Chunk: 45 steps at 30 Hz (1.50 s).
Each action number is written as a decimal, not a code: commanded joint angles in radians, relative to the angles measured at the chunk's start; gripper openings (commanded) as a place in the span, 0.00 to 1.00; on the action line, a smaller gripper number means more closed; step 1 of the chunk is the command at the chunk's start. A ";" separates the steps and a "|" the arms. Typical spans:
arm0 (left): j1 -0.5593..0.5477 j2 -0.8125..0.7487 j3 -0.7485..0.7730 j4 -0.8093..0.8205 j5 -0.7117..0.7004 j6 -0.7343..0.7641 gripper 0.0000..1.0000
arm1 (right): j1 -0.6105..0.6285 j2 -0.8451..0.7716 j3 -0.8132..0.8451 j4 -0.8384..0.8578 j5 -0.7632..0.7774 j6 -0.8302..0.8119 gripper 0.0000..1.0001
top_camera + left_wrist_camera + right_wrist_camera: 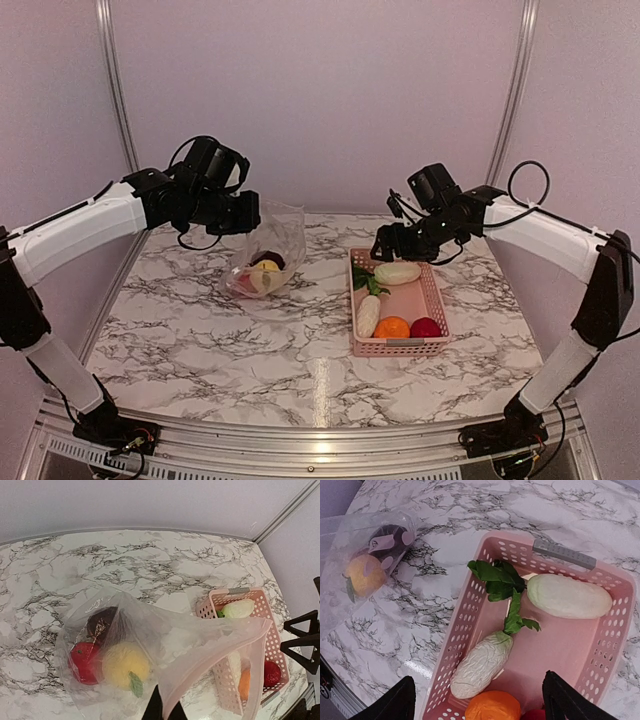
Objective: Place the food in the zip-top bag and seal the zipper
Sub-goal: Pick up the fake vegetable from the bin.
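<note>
The clear zip-top bag [268, 250] is held up by its mouth strip, the zipper [210, 655], in my left gripper [164, 711], which is shut on it. Inside lie a red ball [82, 662], a yellow piece [125, 665] and a dark one [100, 622]. My right gripper [477, 700] is open and empty, hovering over the pink basket [465, 625]. The basket holds two white-cream oblong pieces [482, 662] [570, 596], green leaves [502, 580], an orange ball [492, 706] and a red ball [426, 327].
The basket [437, 300] stands right of centre on the marble table, the bag left of it. Metal frame posts and purple walls close the back and sides.
</note>
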 commanded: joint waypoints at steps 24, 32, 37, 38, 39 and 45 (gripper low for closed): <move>0.002 0.049 0.041 -0.042 0.018 0.035 0.00 | -0.008 0.216 -0.039 -0.031 -0.158 0.109 0.76; 0.003 0.035 0.023 -0.042 0.023 0.040 0.00 | -0.008 0.271 -0.046 0.018 -0.205 0.194 0.75; 0.003 0.021 0.006 -0.036 0.022 0.039 0.00 | -0.008 0.296 -0.041 0.038 -0.207 0.218 0.74; 0.003 0.019 0.001 -0.035 0.021 0.039 0.00 | -0.008 0.302 -0.040 0.045 -0.206 0.221 0.74; 0.004 0.018 -0.001 -0.033 0.024 0.038 0.00 | -0.008 0.306 -0.039 0.050 -0.201 0.226 0.74; 0.003 0.015 -0.003 -0.031 0.030 0.026 0.00 | -0.008 0.342 -0.041 0.084 -0.183 0.243 0.72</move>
